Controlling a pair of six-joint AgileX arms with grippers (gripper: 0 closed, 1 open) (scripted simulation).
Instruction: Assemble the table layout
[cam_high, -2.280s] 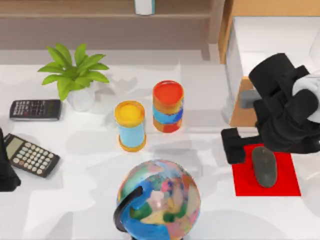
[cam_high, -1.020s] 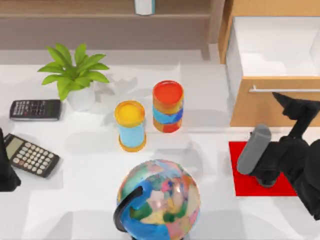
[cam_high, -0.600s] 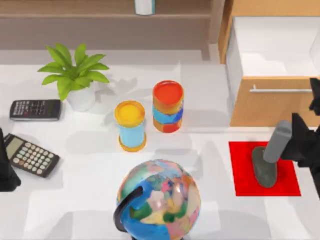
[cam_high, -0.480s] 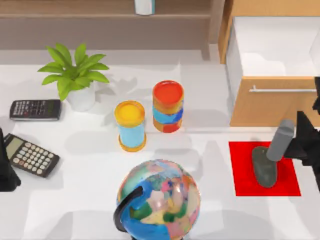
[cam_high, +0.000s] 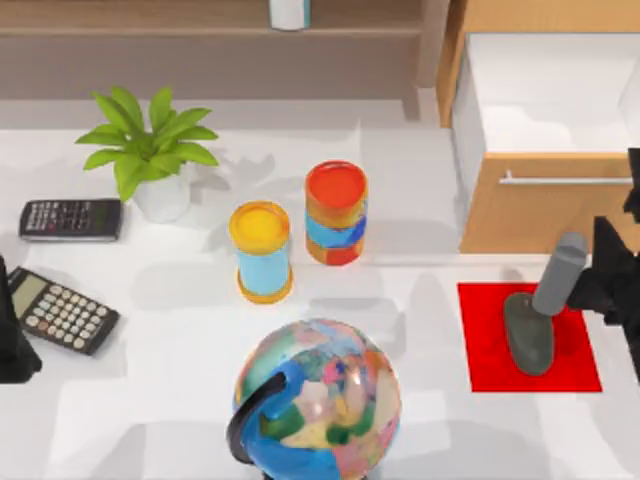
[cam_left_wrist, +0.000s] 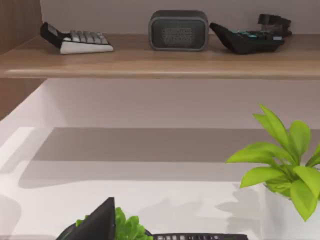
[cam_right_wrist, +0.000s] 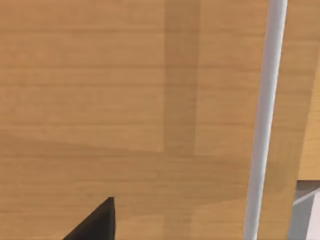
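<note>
Top view first, operator: your right tool (cam_high: 630, 195) sat at the right edge of the counter (cam_high: 150, 420), up against the light wooden drawer cabinet (cam_high: 540, 215), whose drawer stood open behind its rail handle (cam_high: 565, 181). I couldn't tell from here whether that tool was released or clenched. Just left of that arm, and nearer the front edge, the grey mouse (cam_high: 528, 335) lay on the red mat (cam_high: 485, 340), its long axis running front to back across the mat. Your right arm was plainly the nearer one to it. Your left tool (cam_high: 10, 350) was parked way over at the counter's left edge beside the tilted calculator (cam_high: 60, 312), with a second calculator (cam_high: 70, 219) and the potted plant (cam_high: 150, 150) behind it. The yellow-topped can (cam_high: 261, 250), the red-topped can (cam_high: 336, 212) and the globe (cam_high: 320, 395) stood in the middle, all well apart from the mat. Over to the left wrist view: you were looking at the plant leaves, a strip of calculator keys and a wooden shelf (cam_left_wrist: 150, 62) carrying small devices; the left tool's state I couldn't tell either. Right wrist view now: the wooden drawer front filled the picture with the pale rail crossing it, so that tool faced the drawer, not the mouse. My call: the next move turned on that drawer front right ahead of you, with the mouse lying off to your left.
</note>
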